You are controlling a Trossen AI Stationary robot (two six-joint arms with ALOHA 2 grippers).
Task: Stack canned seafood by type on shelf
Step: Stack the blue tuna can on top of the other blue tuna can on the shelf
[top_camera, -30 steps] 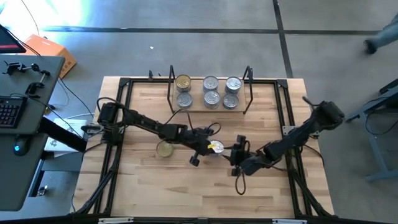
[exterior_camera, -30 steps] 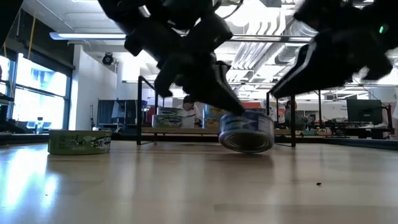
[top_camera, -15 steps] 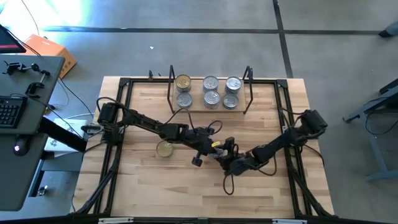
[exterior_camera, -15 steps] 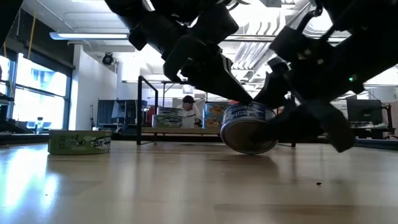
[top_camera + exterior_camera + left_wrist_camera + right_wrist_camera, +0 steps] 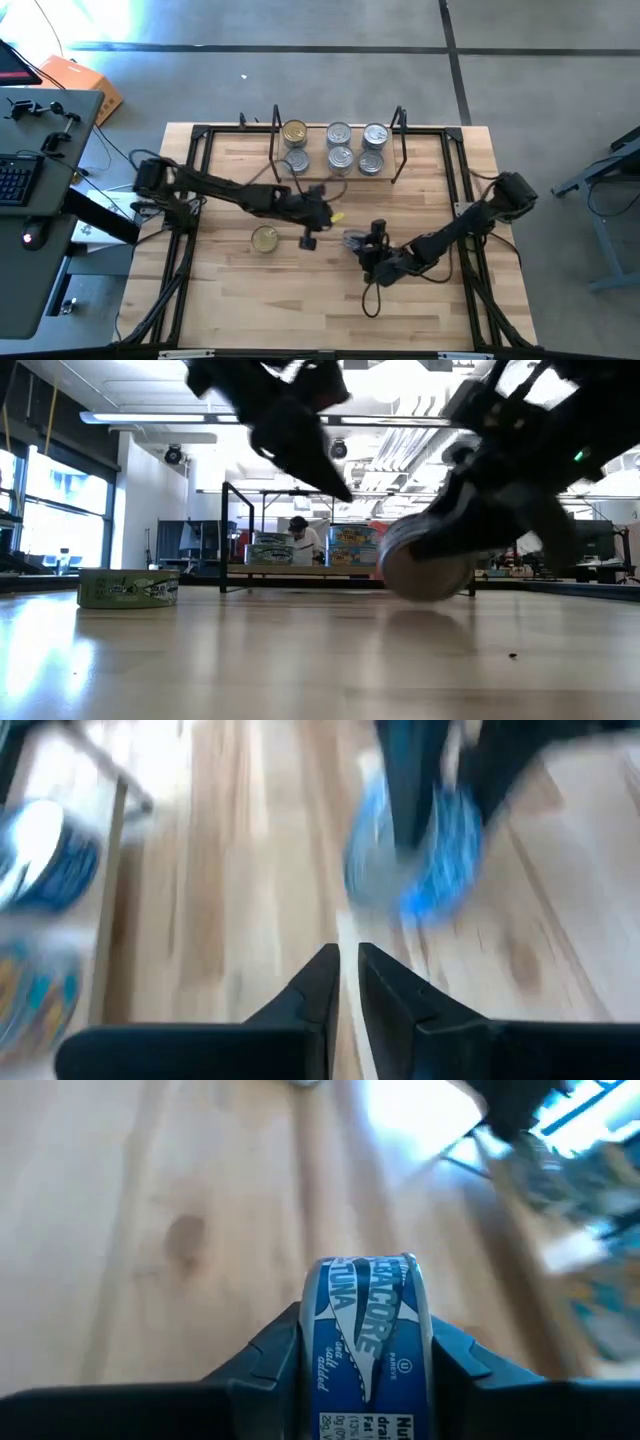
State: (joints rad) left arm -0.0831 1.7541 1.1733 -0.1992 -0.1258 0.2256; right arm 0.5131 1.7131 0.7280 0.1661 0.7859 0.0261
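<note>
We take the shelf (image 5: 338,176) as landmark: a light-wood board between two black wire end frames at the far edge of the wooden table (image 5: 230,310). On it we count six tins in three pairs; the pair at the left end has a gold-lidded tin (image 5: 294,132) behind a silver-lidded one (image 5: 296,159), and the other four lids are silver. In front of the shelf, toward its right half, the right gripper (image 5: 366,1342) has its fingers closed against the flat faces of a blue-labelled tuna tin (image 5: 366,1348), held on edge with the label band facing the wrist camera; in the low view this tin (image 5: 428,565) hangs tilted, just clear of the table surface. The left gripper (image 5: 312,214) sits just in front of the shelf's middle, clear of the tuna tin; in its wrist view the two dark fingers (image 5: 312,988) stand almost together with only a narrow slit between them and nothing in the slit. A gold-lidded tin with a green label (image 5: 264,238) rests flat on the table in front of the shelf's left end, apart from both grippers. In the low view a person (image 5: 301,534) shows far behind the shelf.
</note>
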